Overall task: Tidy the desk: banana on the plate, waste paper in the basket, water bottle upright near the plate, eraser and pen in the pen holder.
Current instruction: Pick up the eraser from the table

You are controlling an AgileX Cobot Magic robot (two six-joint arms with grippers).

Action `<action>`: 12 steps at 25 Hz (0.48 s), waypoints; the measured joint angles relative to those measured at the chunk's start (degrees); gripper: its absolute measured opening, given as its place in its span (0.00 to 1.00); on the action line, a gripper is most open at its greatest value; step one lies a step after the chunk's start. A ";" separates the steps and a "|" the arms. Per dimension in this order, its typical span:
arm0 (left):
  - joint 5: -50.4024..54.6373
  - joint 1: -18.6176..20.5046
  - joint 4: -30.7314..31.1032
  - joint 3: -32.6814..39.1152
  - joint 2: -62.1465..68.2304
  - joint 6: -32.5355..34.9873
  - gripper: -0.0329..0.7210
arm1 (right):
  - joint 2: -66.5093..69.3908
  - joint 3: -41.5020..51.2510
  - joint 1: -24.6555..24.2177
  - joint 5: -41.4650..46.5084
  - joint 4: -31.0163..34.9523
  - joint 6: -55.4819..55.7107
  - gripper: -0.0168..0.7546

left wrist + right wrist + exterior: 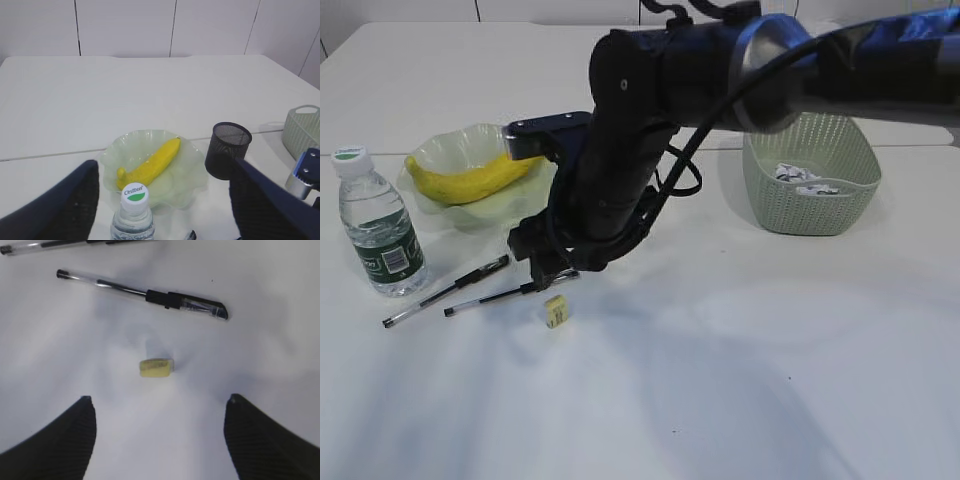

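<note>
Banana [470, 180] lies in the plate [450, 150], upper left of the exterior view. Water bottle [380, 235] stands upright just left of the plate. Two pens [450, 290] lie on the desk [770, 350] at left centre, eraser [556, 311] just below them. Basket [810, 185] at upper right, crumpled paper [795, 175] inside. Pen holder [227, 150] stands right of the plate. Right gripper [157, 415] hangs over the eraser, jaws wide apart, empty. Left gripper [162, 200] jaws also spread, empty, held back from the bottle.
</note>
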 joint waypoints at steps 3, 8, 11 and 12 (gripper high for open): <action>0.00 0.00 0.00 0.00 0.00 0.00 0.81 | 1.80 -0.79 0.04 0.00 0.00 0.00 0.78; -0.26 0.00 0.00 0.00 0.00 0.00 0.81 | 4.30 -2.50 1.61 0.00 -0.27 0.53 0.78; -0.76 0.00 0.00 0.00 0.00 0.00 0.81 | 5.19 -2.82 3.52 0.00 -3.23 3.01 0.78; -0.88 0.00 0.00 0.00 0.00 0.00 0.81 | 5.35 -2.82 3.98 0.00 -4.18 3.76 0.78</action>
